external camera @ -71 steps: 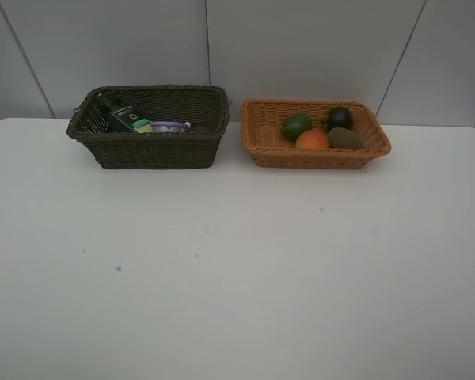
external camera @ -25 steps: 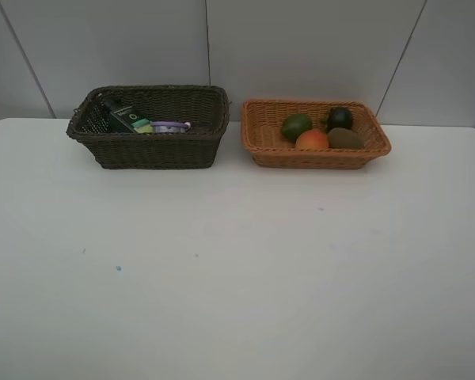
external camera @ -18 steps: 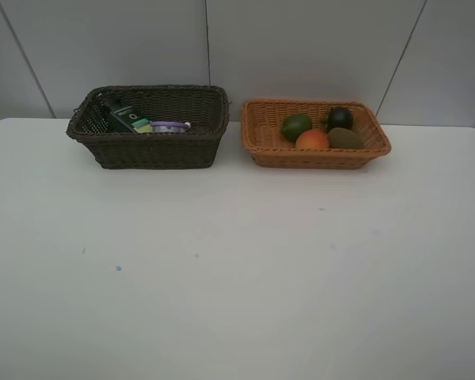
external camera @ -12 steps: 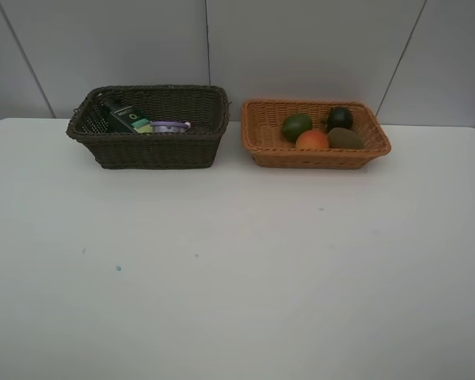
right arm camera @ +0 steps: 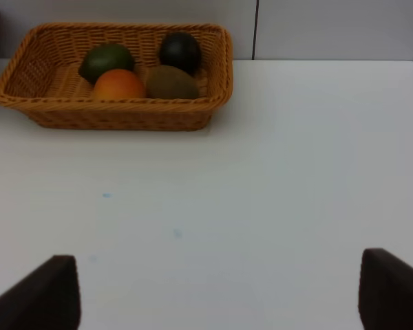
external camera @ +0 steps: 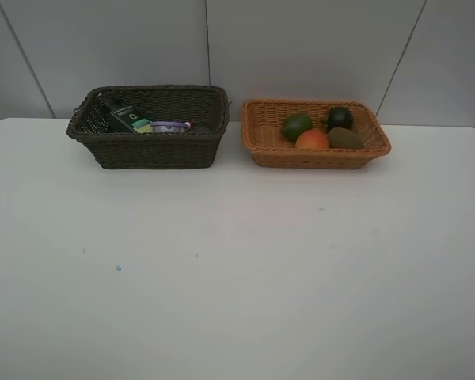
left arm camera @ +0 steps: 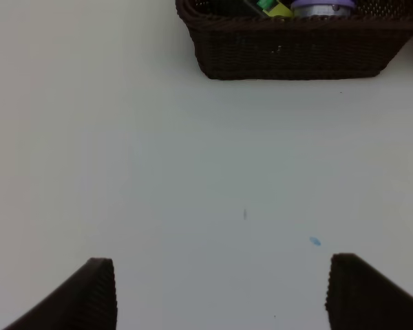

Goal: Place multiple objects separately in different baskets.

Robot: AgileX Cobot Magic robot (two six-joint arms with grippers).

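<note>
The dark brown basket [external camera: 150, 146] stands at the back left and holds the dark green bottle [external camera: 120, 115] and the purple-lidded jar [external camera: 171, 126]; it also shows in the left wrist view [left arm camera: 296, 51]. The light orange basket [external camera: 261, 138] at the back right holds the lime [external camera: 296, 126], peach [external camera: 312, 140], mangosteen [external camera: 339, 117] and kiwi [external camera: 345, 138]. The marker is hidden, but the eraser shows in the dark basket. My left gripper [left arm camera: 220, 295] and right gripper [right arm camera: 220, 295] are open and empty, high over the table's near side, out of the exterior view.
The white table [external camera: 237, 261] carries a few small blue specks [external camera: 118, 268]. A grey panelled wall [external camera: 301, 47] rises right behind both baskets. The orange basket also shows in the right wrist view [right arm camera: 117, 113].
</note>
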